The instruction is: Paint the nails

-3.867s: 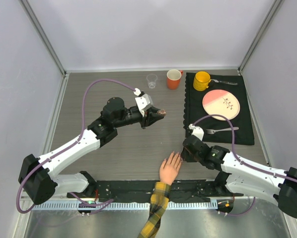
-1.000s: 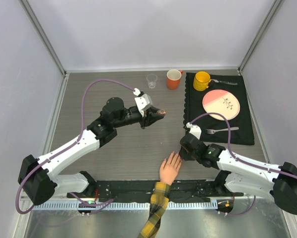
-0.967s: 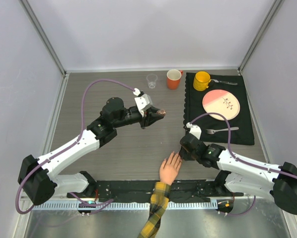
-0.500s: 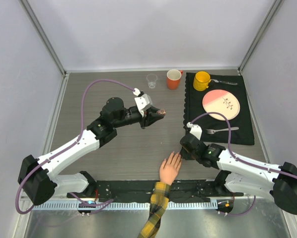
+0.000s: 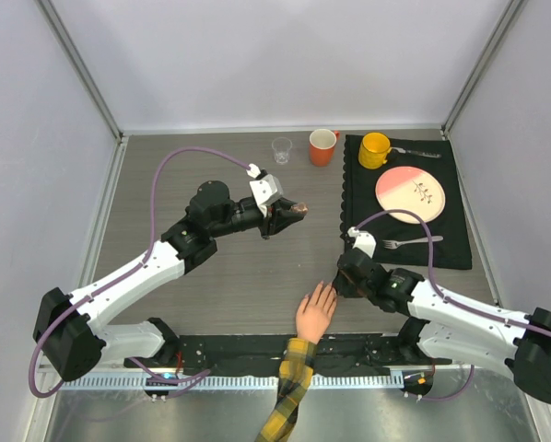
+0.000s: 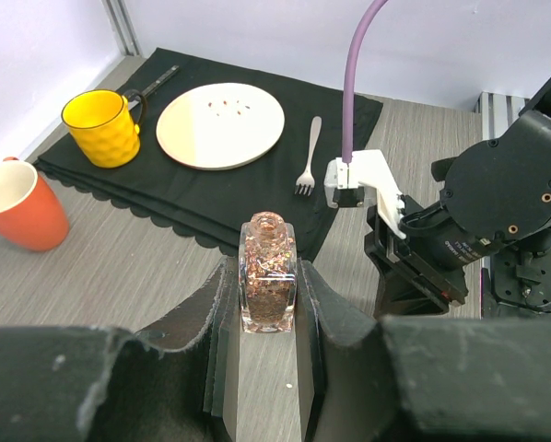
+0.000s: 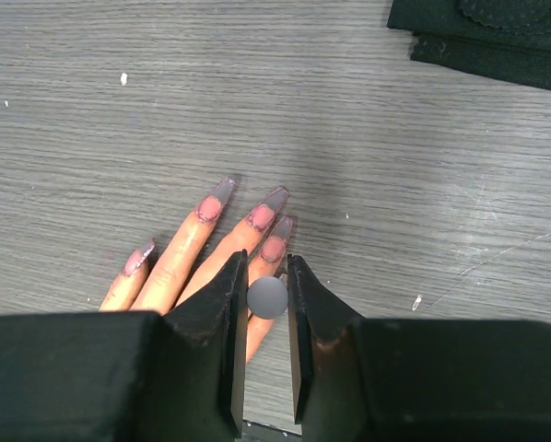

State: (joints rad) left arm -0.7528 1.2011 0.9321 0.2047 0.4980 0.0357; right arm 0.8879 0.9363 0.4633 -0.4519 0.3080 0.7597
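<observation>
Nails (image 7: 262, 214) of the fake hand (image 5: 314, 313) rest on the desk (image 5: 248, 276) at the lower centre of the top view, tinted pink. The right jaws, narrow, pinch a round grey cap (image 7: 267, 297) over the fingers. The left jaws clamp a glittery bottle (image 6: 268, 272) near mid-frame.

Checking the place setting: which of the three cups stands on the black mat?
The yellow mug, at the mat's far left corner. The orange mug and the clear glass stand on bare table left of it.
</observation>
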